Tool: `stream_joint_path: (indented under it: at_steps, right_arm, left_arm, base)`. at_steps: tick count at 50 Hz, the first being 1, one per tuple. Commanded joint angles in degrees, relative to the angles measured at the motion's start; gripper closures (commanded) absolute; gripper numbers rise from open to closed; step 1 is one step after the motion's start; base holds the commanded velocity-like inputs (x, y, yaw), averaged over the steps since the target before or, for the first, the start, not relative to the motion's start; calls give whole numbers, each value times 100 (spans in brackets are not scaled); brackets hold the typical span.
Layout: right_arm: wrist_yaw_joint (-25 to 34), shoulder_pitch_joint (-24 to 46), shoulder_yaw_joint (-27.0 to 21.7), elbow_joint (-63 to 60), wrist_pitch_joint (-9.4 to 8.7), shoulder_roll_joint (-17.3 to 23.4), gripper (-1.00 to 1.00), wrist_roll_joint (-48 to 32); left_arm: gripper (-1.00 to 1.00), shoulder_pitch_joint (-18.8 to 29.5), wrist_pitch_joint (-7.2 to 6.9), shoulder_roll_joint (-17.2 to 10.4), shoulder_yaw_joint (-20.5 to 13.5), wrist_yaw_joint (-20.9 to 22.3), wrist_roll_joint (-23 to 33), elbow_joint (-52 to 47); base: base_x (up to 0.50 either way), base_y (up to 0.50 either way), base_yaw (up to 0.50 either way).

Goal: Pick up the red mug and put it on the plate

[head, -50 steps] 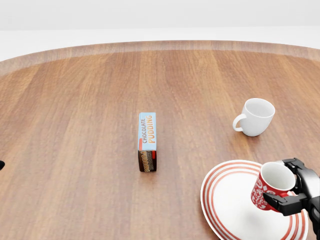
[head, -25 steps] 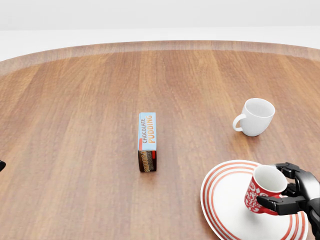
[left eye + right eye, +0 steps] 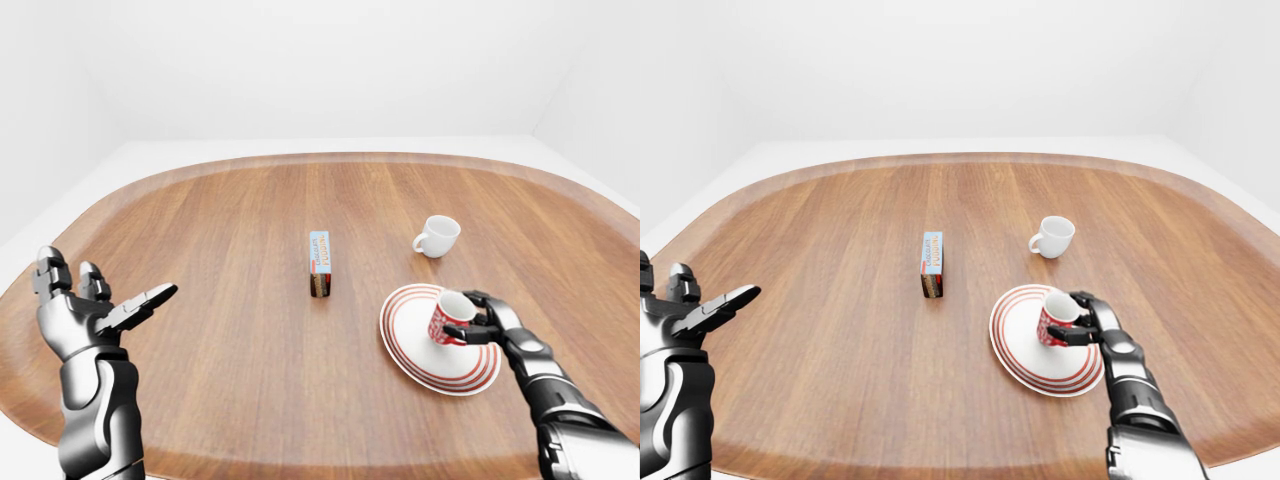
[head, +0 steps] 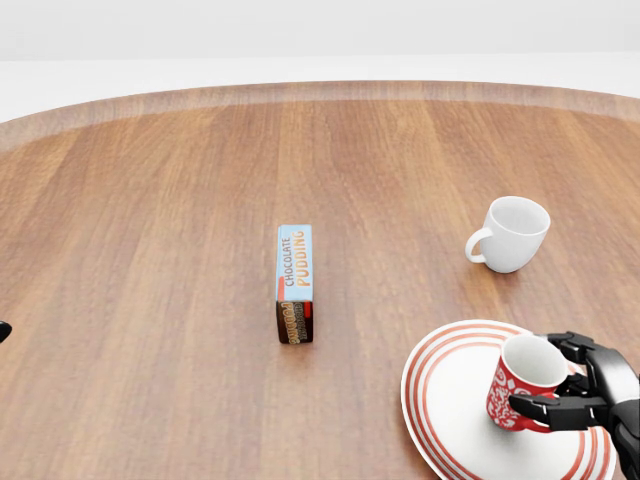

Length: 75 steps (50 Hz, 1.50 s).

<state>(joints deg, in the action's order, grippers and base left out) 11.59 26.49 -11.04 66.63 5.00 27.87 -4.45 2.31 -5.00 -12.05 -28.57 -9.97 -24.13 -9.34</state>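
The red mug (image 4: 516, 386) with white patterns stands upright on the right part of the red-ringed white plate (image 4: 450, 400), at the bottom right of the head view. My right hand (image 4: 548, 378) reaches in from the right and its black fingers (image 4: 563, 346) wrap round the mug's side. Its thumb lies low against the mug's wall. My left hand (image 3: 105, 308) is held up, fingers spread and holding nothing, at the far left of the left-eye view, well away from the mug.
A white mug (image 4: 512, 233) stands on the wooden table (image 4: 180, 200) just above the plate. A chocolate pudding box (image 4: 295, 283) lies near the middle, left of the plate. The table's rounded edge (image 3: 300, 160) runs across the top.
My right hand has lowered the red mug and shifted it slightly left, from above the plate's right rim down onto the plate. The left hand and the other things stay put.
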Motion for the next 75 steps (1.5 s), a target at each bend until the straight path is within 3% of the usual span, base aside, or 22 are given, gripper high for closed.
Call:
stream_joint_path:
  at_steps: [1,7,9,13,14,17,35,37,38,41,42,45,46,51,54,75]
  right_arm:
    - [-42,21,-15,42,0,-23,-11,-55]
    - [-66,82,9,224,0,-36,-21,-95]
    - [-74,88,13,243,0,-36,-40,-101]
    - [-79,98,12,274,0,-35,-47,-102]
    - [-80,94,16,273,0,-36,-70,-106]
    - [-80,89,17,267,0,-33,-100,-106]
    - [-16,-20,-32,-191,0,-1,-100,-54]
    - [101,-389,-226,-1605,0,104,-100,113]
    - [152,-550,-313,-2128,-56,83,-100,124]
    - [348,-970,-653,-3732,-933,22,-100,123]
    - [441,-1155,-793,-4465,-1000,-10,-100,115]
    - [502,-1171,-880,-4575,-1000,-73,-100,26]
    - [681,-1443,-1115,-5955,-1000,-98,-100,118]
    - [959,-1515,-1693,-7790,-1000,-274,-100,177]
    - [1028,-1550,-1804,-8312,-1000,-293,-100,107]
    - [1159,-1567,-1767,-8283,-1000,-424,-100,-21]
  left_arm:
    - [-100,4,0,2,6,8,7,24]
    - [-100,7,0,-3,7,1,4,20]
    - [-100,15,0,-4,7,9,8,56]
    - [-100,2,0,-4,7,-5,0,12]
    - [-100,4,0,-5,5,-4,-2,14]
    - [-100,7,0,-2,9,1,5,33]
    - [-100,7,0,-6,13,-2,5,48]
    - [-100,5,0,-4,9,-1,2,34]
    - [-100,3,0,-4,10,-3,4,28]
    - [-100,-3,0,-2,8,-11,3,-9]
    - [-100,-5,0,0,4,-10,1,-15]
    - [-100,-5,0,1,3,-8,2,-16]
    - [-100,15,0,1,4,14,13,64]
    - [-100,-14,0,-6,5,-14,-12,-17]
    - [-100,-4,0,4,8,-1,5,6]
    - [-100,-16,0,9,-4,-2,0,-31]
  base:
    - [0,0,0]
    - [0,0,0]
    - [0,0,0]
    - [0,0,0]
    - [0,0,0]
    - [0,0,0]
    - [0,0,0]
    - [0,0,0]
    - [0,0,0]
    - [0,0,0]
    - [0,0,0]
    - [0,0,0]
    - [0,0,0]
    - [0,0,0]
    - [0,0,0]
    - [0,0,0]
